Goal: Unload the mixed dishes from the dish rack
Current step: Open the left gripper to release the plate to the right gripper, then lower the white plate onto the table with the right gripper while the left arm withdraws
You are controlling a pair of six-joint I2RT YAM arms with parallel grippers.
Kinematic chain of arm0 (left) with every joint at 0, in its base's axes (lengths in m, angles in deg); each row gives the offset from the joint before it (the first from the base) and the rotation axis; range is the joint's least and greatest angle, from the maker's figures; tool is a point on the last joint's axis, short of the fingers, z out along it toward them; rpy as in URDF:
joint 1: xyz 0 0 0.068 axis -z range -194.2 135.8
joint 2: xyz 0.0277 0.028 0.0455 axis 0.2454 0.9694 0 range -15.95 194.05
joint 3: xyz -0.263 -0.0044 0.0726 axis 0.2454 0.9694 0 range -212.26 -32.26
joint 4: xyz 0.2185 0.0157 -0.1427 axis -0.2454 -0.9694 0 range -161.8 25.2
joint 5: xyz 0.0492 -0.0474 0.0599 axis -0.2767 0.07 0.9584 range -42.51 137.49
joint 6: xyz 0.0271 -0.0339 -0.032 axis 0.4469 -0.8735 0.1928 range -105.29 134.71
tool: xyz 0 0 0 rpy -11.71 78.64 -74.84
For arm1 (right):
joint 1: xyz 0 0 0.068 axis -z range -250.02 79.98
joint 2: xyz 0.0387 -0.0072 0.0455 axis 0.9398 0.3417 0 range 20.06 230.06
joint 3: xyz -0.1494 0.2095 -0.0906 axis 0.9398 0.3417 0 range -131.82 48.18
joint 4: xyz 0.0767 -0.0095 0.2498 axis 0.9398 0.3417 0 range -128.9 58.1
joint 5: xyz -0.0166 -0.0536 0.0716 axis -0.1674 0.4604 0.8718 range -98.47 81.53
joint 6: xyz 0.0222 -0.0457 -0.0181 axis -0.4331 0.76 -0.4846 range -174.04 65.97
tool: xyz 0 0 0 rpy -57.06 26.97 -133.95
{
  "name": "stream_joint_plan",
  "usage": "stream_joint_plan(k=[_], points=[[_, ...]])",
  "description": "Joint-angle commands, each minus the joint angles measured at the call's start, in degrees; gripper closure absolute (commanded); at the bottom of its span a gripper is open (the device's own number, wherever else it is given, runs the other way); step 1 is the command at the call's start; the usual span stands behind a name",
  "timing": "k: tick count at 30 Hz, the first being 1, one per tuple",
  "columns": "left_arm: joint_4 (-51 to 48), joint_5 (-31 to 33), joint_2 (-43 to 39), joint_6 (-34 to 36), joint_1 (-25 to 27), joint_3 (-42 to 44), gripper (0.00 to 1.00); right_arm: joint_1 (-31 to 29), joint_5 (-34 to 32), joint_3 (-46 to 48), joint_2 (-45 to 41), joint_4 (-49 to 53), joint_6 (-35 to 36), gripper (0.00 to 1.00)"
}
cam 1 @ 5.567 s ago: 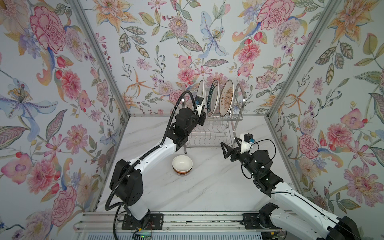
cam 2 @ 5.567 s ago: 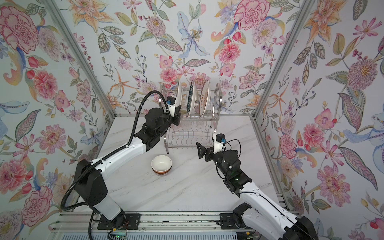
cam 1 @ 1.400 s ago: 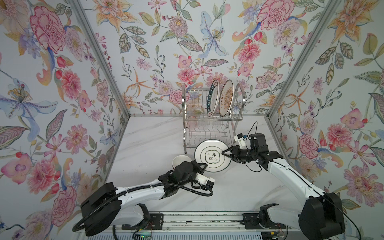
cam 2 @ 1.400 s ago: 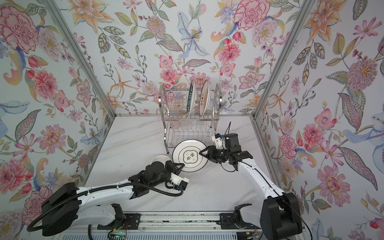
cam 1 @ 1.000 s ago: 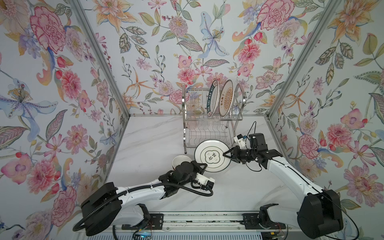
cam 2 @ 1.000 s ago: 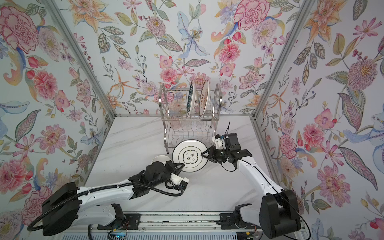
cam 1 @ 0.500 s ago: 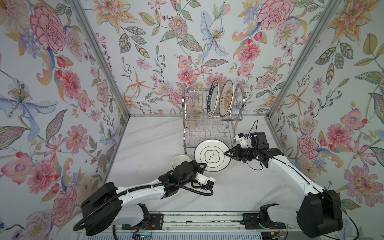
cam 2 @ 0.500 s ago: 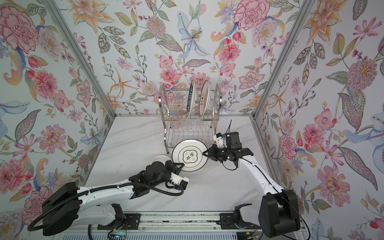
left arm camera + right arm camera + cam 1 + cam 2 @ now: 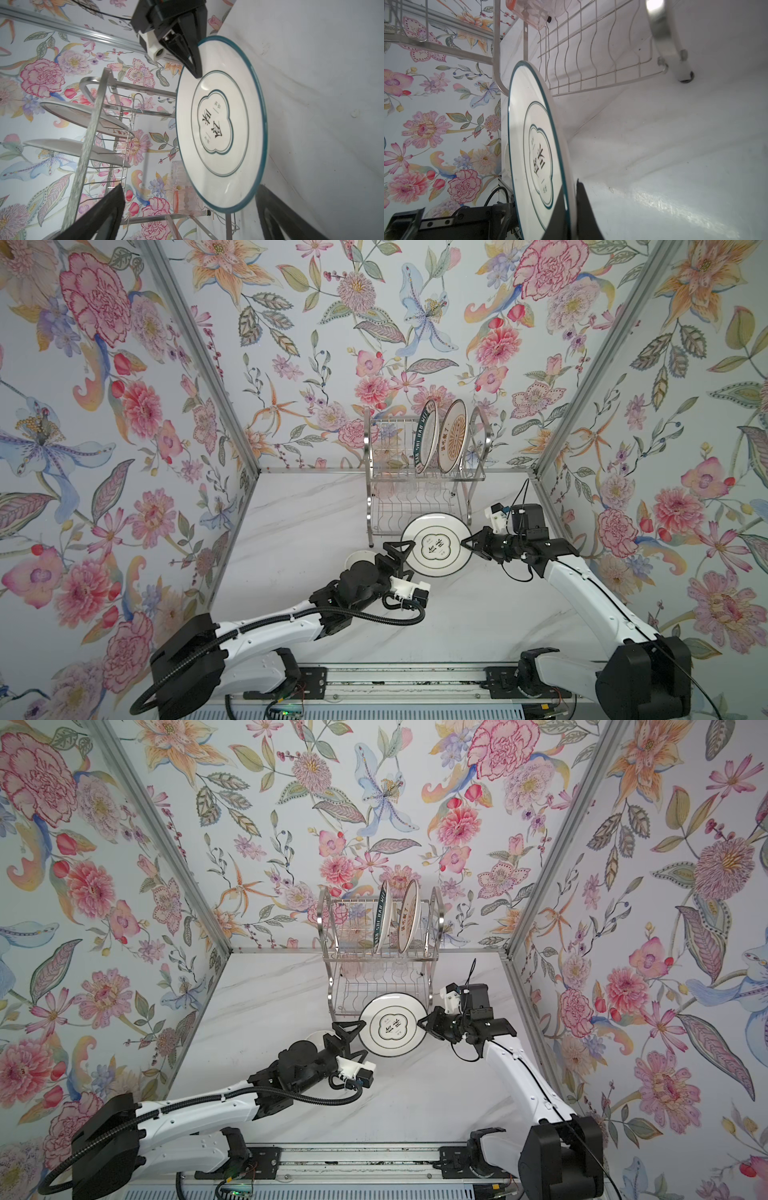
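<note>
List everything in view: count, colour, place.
dish rack: one, chrome wire, back of the table
green lettered plate: one, upright, upper tier
orange patterned plate: one, upright, upper tier
white plate: one, teal rim, in front of the rack
bowl: one, white inside, on the table, partly hidden
glass tumbler: at least one, clear, inside the rack
table: one, white marble
left gripper: black, open, at the white plate's edge
right gripper: black, shut on the white plate's rim

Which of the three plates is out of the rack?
The teal-rimmed white plate, gripped at its edge by the right gripper in front of the rack. The green-lettered plate and orange plate stand in its top tier.
</note>
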Motion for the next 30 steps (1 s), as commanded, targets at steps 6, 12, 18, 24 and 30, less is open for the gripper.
stream_joint_plan(k=[6, 12, 18, 24, 30], points=[[1.49, -4.89, -9.29, -21.56, -4.21, 0.64, 0.01, 1.52, -7.83, 4.48, -6.83, -0.10, 1.31, 1.00], [2.28, -11.63, -12.78, -38.55, -12.92, -2.70, 0.01, 0.67, -9.83, 10.35, -8.43, -2.41, 1.56, 1.00], [-15.86, -24.59, -10.88, -43.75, -21.18, -12.29, 0.00, -2.02, -9.28, 18.28, -8.35, -11.06, -2.50, 1.00], [-21.65, -30.78, -8.78, -46.88, -24.23, -13.79, 0.00, -3.66, -8.29, 21.11, -4.53, -17.56, -4.35, 1.00], [-26.25, -34.79, -5.74, -47.83, -24.40, -14.75, 0.00, -3.86, -7.17, 22.59, -2.10, -20.51, -4.23, 1.00]])
